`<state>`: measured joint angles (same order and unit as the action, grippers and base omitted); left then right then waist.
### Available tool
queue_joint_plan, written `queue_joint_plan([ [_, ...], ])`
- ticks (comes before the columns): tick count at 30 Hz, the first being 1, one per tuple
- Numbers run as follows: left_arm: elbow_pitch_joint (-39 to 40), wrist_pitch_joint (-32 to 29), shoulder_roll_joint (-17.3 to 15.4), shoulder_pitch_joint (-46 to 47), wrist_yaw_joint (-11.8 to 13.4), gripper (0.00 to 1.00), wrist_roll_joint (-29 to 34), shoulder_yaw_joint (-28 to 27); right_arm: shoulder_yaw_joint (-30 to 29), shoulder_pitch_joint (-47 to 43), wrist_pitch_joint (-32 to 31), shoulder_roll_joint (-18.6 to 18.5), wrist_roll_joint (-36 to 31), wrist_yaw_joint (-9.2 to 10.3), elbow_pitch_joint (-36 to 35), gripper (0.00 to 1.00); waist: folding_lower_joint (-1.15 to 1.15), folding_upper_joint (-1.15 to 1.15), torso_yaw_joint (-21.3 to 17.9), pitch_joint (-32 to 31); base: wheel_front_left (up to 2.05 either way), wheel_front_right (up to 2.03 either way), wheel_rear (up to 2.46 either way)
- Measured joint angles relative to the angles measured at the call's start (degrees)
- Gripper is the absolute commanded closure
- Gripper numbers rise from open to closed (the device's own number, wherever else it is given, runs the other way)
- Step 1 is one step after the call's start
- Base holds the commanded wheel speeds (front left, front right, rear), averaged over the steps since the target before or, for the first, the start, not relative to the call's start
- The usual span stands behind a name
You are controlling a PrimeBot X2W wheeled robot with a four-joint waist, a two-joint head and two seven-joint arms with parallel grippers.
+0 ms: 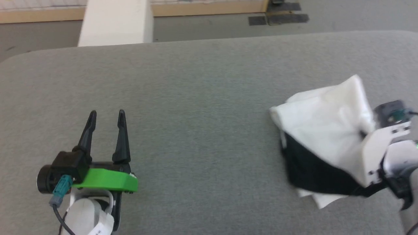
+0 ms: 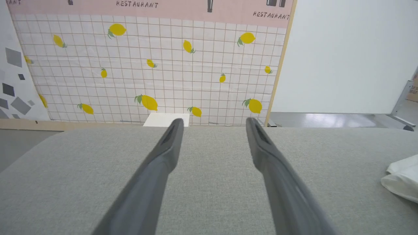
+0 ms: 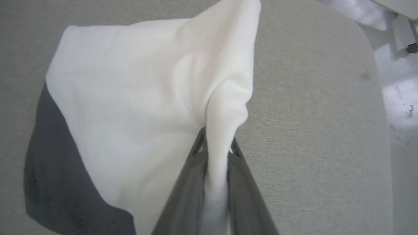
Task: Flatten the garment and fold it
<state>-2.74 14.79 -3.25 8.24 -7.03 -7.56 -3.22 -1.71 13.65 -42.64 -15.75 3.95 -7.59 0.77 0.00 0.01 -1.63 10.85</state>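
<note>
In the head view, the left gripper (image 1: 107, 113) hovered over the grey padded surface (image 1: 209, 91) with its fingers spread apart and nothing between them. The garment (image 1: 323, 130) lay well off to their right, bunched into a white heap with a black part (image 1: 313, 173) underneath. The right gripper (image 1: 362, 133) reached into that heap, its fingertips buried in the cloth.

In the left wrist view, bare surface lay between and ahead of the parted fingers (image 2: 169, 143), and a corner of white cloth (image 2: 403, 178) sat far to their right.

In the right wrist view, the right gripper's fingers (image 3: 192, 163) were clamped on a narrow gathered fold of white fabric, which fanned out beyond the tips. The dark part (image 3: 58, 182) lay to their left.

The main risk was probably the pinch itself. It looked thin, so a pull might slip the fold free. It might also hold several layers, so a lift could drag the heap along as one lump instead of opening it. With the left fingers so far away, nothing anchored the other side.
</note>
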Motion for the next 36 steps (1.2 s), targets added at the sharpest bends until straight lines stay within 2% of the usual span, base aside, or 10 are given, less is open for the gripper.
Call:
queue_joint_plan([
  [7, 2.2, 0.0, -1.5, 3.1, 0.0, 0.0, 1.6, 0.2, -1.2, 6.0, 5.9, -7.4, -3.0, 0.0, 6.7, 1.0, 0.0, 0.0, -6.1, 2.9, 0.0, 0.0, 0.0],
  [14, 4.0, -0.1, -4.2, 6.0, 0.0, 0.0, 2.4, 1.1, -1.6, 11.6, 12.3, -11.2, -7.4, -0.01, 13.8, 1.0, 0.0, 0.0, -10.2, 8.7, 0.0, 0.0, 0.0],
  [21, 5.1, -1.2, -5.3, 8.0, 0.0, 0.0, 2.7, 2.6, -6.3, 18.0, 19.7, -15.1, -13.4, -0.01, 23.1, 1.0, 0.01, 0.0, -12.0, 14.5, 0.0, 0.0, 0.0],
  [25, 5.0, -1.4, -5.7, 8.3, 0.0, 0.0, 2.7, 3.0, -9.1, 20.5, 22.1, -15.5, -15.1, -0.02, 28.3, 1.0, 0.01, 0.0, -11.9, 16.7, 0.0, 0.0, 0.0],
  [26, 4.9, -1.4, -5.7, 8.3, 0.0, 0.0, 2.7, 3.1, -9.5, 20.7, 23.1, -15.6, -15.3, -0.02, 29.3, 0.77, 0.01, 0.0, -11.6, 17.0, 0.0, 0.0, 0.0],
  [28, 4.7, -1.4, -5.7, 8.3, 0.0, 0.0, 2.5, 3.1, -10.5, 21.1, 24.6, -15.5, -15.7, -0.02, 31.1, 0.0, 0.01, 0.0, -11.0, 17.3, 0.0, 0.0, 0.0],
  [36, 0.8, -0.5, -4.3, 7.8, 0.1, 0.0, 1.0, 3.5, -14.4, 21.5, 32.9, -15.2, -16.4, -0.01, 34.3, 0.0, 0.01, 0.0, -9.2, 13.7, 0.0, 0.0, 0.0],
])
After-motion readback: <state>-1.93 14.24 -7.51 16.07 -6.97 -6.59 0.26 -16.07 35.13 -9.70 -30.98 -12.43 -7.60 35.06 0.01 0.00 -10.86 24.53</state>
